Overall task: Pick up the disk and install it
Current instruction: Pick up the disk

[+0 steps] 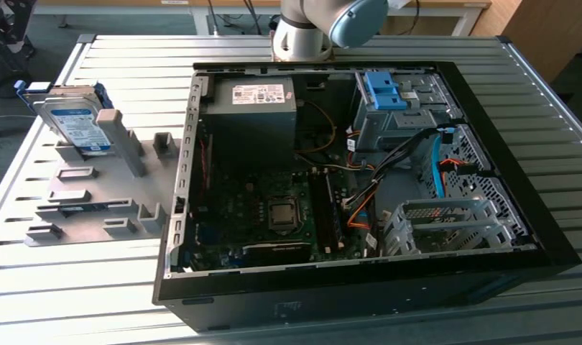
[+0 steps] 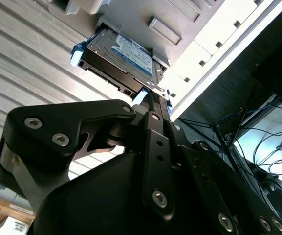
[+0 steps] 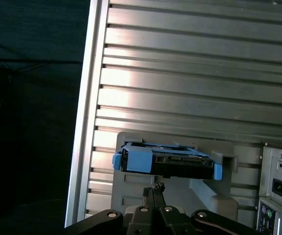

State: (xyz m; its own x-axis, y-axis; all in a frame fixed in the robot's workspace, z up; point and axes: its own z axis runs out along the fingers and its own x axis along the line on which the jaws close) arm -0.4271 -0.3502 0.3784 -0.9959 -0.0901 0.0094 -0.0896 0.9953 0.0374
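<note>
Currently, the gripper (image 3: pixel 155 188) is pointing toward the disk (image 3: pixel 166 164) without touching it, and its fingers are pressing together with nothing between them. The disk, with a blue carrier frame around it, is standing on edge in a grey holder (image 3: pixel 126 181). In the exterior view, disk and holder are sitting on the slatted metal table (image 1: pixel 80 287), at the exterior view's left of the open computer case (image 1: pixel 368 287). Beyond the case, the arm (image 1: pixel 310 29) is reaching in from the far edge.

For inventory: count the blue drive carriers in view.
1. It frames the disk on the grey stand, exterior view's left; the blue part on the drive cage is a release latch. Others may be hidden.
</note>
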